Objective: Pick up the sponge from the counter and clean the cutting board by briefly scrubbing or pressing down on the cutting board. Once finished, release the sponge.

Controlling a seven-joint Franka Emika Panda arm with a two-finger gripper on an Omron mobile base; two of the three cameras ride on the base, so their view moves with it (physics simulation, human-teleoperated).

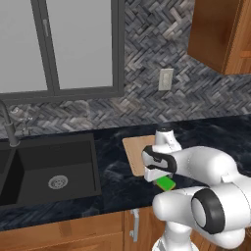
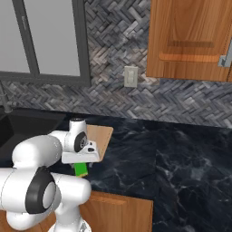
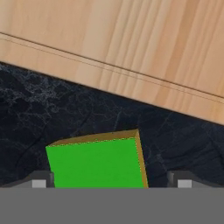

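The sponge [image 3: 96, 162] lies flat on the black marbled surface [image 3: 39, 109], green face up with a thin yellow layer showing along its far and right edges. In the hand view it sits directly between the two fingers [image 3: 39, 181], one tip on each side of it at the bottom of the picture. The fingers are spread wider than the sponge, with a small gap on the left side and a wider one on the right, so they are not pinching it.

Just beyond the sponge, past a strip of bare dark stone, runs the near edge of the cutting board [image 3: 131, 39], its pale wood grain crossing the top of the hand view at a slant. Sponge and board are near each other but not touching.

From the left base view the gripper [image 1: 159, 176] hangs low over the surface, with the sponge [image 1: 165, 184] peeking out beneath the hand and the cutting board [image 1: 133, 152] partly hidden behind the wrist. The right base view shows the same: sponge [image 2: 81, 169] under the hand, board [image 2: 100, 138] behind it.

Off to the left of the fingers is the black sink [image 1: 54, 169] with its faucet [image 1: 10, 127]. A wall outlet [image 1: 165, 79] sits on the herringbone backsplash behind the board, to the right of a window [image 1: 61, 46], and wooden cabinets [image 2: 190, 38] hang above on the right.
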